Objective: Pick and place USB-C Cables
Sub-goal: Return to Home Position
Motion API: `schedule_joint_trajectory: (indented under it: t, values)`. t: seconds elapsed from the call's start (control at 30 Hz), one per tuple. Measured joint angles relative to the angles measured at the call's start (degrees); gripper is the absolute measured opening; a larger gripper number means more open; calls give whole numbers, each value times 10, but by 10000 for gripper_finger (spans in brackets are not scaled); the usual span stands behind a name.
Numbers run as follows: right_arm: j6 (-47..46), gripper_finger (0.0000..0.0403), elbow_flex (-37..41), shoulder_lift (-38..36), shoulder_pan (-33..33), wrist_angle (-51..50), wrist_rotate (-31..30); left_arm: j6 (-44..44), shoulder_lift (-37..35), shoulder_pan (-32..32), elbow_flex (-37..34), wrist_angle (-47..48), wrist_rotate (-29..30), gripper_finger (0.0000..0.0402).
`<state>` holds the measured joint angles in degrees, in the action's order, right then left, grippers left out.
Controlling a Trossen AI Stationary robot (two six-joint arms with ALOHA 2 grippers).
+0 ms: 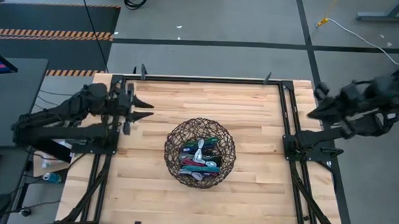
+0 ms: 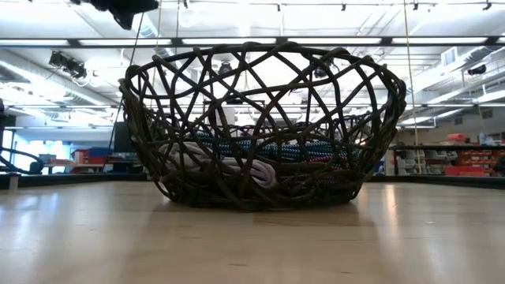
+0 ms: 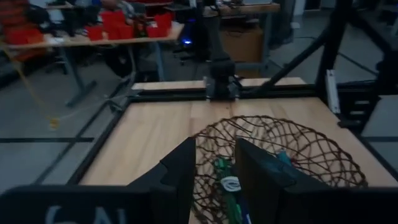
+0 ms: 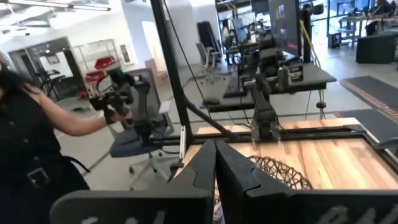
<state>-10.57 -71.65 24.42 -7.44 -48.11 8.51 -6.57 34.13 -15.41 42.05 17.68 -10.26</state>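
**Item: USB-C cables** (image 1: 199, 159). Short folded bundles in green, teal, magenta, black and pale silvery blue, heaped together in the bottom of the basket. No bundle shows outside it. Their long axes are mixed, and most seem to run across the table from one arm's side toward the other.

**Container: dark open-weave bowl-shaped basket** (image 1: 167, 151). It stands upright at the middle of the light wooden table (image 1: 253, 114).

**Left hand** (image 1: 149, 108). It hovers over the table's left edge and points toward the basket, near it but not touching. Its fingers are parted to a moderate gap and hold nothing. This is the nearer hand, with the cables straight ahead of it and lower.

**Right hand** (image 1: 318, 101). It sits at the table's right rail, well apart from the basket. Its fingers are closed together and empty.

**Status (judged).** The placing looks complete. What remains is for the arms to park, which calls for nothing from the cables.

**Beyond the table.** A person in dark clothing (image 4: 37, 143) stands in the room.
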Motion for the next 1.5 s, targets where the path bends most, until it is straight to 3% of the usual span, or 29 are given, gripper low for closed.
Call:
schedule_joint_trajectory:
  t: [0.07, 0.2, 0.43, 0.67, 0.87, 0.97, 1.5]
  values:
    - [2, 18, 57, -21, 0, 40, 2, 3, 4, -21, -15, -13, -31, 119]
    - [-1, 18, 161, -76, 0, 122, 5, 38, -2, -41, -64, -22, -35, 119]
    - [-5, 18, 340, -148, 0, 244, -6, 48, -20, -22, -168, -149, -47, 119]
    - [-33, 18, 466, -182, 0, 355, 4, 78, -20, -13, -257, -221, -46, 119]
    - [-36, 18, 541, -192, 0, 421, 5, 119, -19, -4, -368, -428, -46, 119]
    - [-43, 18, 560, -193, 0, 435, 5, 134, -20, -3, -409, -482, -46, 119]
    - [-25, 31, 666, -216, 1, 460, -24, 104, -19, -5, -415, -437, -22, 119]
